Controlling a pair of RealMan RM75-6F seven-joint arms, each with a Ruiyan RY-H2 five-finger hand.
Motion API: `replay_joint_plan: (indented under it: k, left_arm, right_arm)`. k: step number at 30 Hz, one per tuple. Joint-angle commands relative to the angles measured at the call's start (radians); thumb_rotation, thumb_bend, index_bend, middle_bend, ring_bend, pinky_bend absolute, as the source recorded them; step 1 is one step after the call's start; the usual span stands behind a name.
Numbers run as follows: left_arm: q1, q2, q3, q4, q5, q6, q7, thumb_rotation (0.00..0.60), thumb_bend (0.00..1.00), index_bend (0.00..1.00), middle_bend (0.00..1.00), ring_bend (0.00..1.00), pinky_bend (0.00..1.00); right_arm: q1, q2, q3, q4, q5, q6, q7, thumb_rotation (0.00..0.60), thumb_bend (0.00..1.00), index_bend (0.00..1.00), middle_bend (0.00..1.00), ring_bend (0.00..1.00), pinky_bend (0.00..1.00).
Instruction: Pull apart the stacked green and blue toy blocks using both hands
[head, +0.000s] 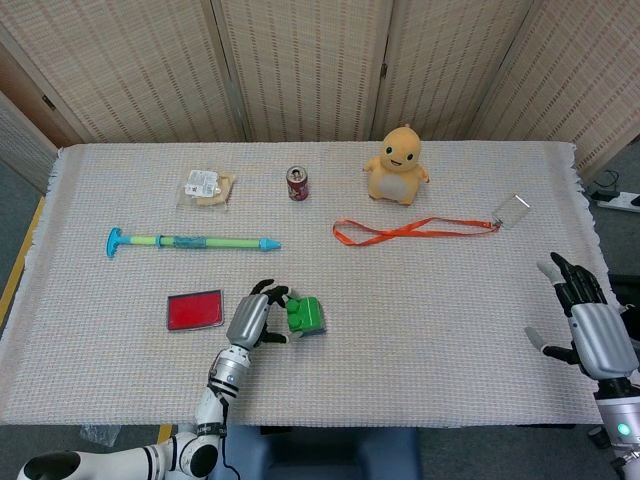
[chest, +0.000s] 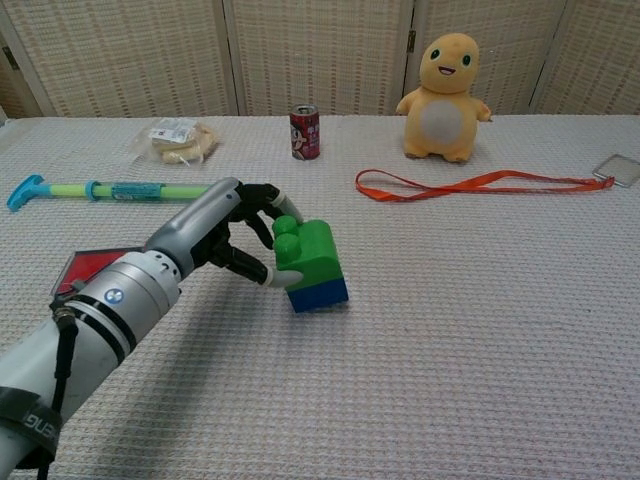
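Observation:
The green block (chest: 307, 252) sits stacked on the blue block (chest: 318, 294), the pair tilted and lifted a little off the cloth in the chest view. My left hand (chest: 238, 232) grips the green block (head: 304, 315) from its left side, fingers against its far side and thumb low against its side. In the head view the left hand (head: 250, 319) shows near the table's front, left of centre. My right hand (head: 590, 325) hovers at the far right edge with its fingers spread, holding nothing, far from the blocks.
A red flat case (head: 195, 309) lies just left of my left hand. Further back are a green and blue toy stick (head: 190, 241), a snack packet (head: 205, 186), a soda can (head: 297, 183), a yellow plush toy (head: 398, 164) and an orange lanyard (head: 415, 229) with a badge (head: 512, 209).

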Motion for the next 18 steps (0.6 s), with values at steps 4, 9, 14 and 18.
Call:
replay_joint_plan:
  k: [4, 9, 14, 18]
  left_arm:
    - [0.026, 0.049, 0.001, -0.079, 0.001, 0.025, 0.014, 0.600, 0.42, 0.72, 0.86, 0.47, 0.17]
    - [0.051, 0.100, 0.006, -0.157, 0.017, 0.059, 0.022, 0.600, 0.43, 0.73, 0.86, 0.47, 0.17]
    - [0.075, 0.153, 0.007, -0.239, 0.033, 0.095, 0.023, 0.600, 0.43, 0.73, 0.86, 0.47, 0.16]
    - [0.084, 0.177, -0.001, -0.275, 0.032, 0.113, 0.039, 0.600, 0.44, 0.73, 0.86, 0.47, 0.16]
  right_arm:
    - [0.006, -0.008, -0.007, -0.006, -0.011, -0.008, -0.015, 0.600, 0.33, 0.00, 0.00, 0.00, 0.00]
    - [0.044, -0.029, -0.009, 0.019, -0.002, -0.082, -0.007, 0.600, 0.33, 0.00, 0.00, 0.00, 0.00]
    - [0.146, -0.075, -0.031, 0.102, -0.062, -0.248, 0.232, 0.600, 0.33, 0.00, 0.00, 0.00, 0.00]
    - [0.222, -0.128, -0.052, 0.179, -0.136, -0.325, 0.456, 0.600, 0.33, 0.00, 0.00, 0.00, 0.00]
